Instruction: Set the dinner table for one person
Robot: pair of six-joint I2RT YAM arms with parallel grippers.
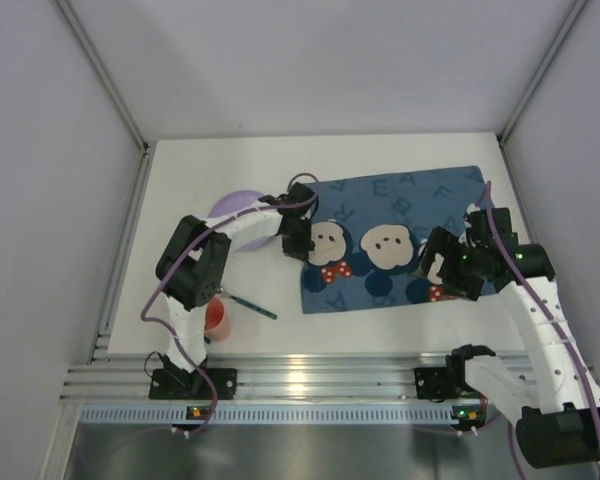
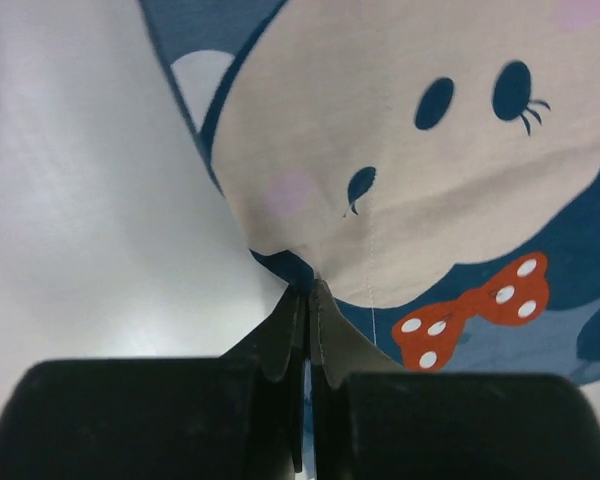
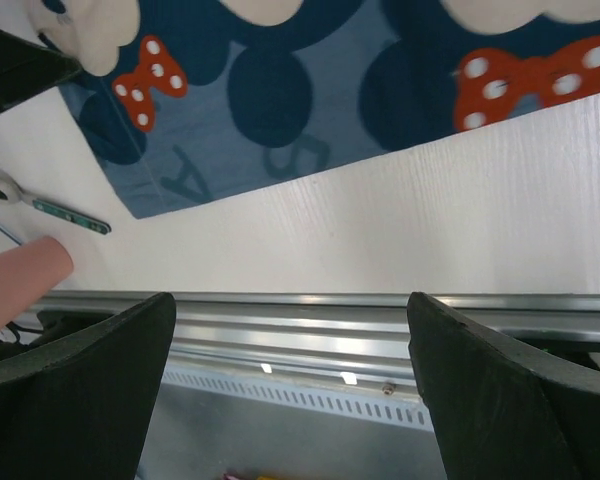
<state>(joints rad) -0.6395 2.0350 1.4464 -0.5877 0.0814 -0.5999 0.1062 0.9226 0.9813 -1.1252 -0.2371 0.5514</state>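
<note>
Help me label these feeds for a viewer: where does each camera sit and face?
Top: above and behind the robot, looking down on the table; the left gripper and right gripper both show at the placemat.
Left wrist: rides that wrist, facing the placemat's edge, which is pinched in its shut gripper.
Right wrist: rides that wrist, facing the placemat's near edge, a spoon and a cup; its open gripper frames the view.
Shared: the placemat shows in all three.

I see the tabletop (image 1: 365, 325) from overhead as a large, plain white rectangle, smooth and lying flat. It runs from the metal rail (image 1: 310, 375) at the near edge back to the grey walls (image 1: 320, 60), and up close its surface shows a faint grain under soft glare
</note>
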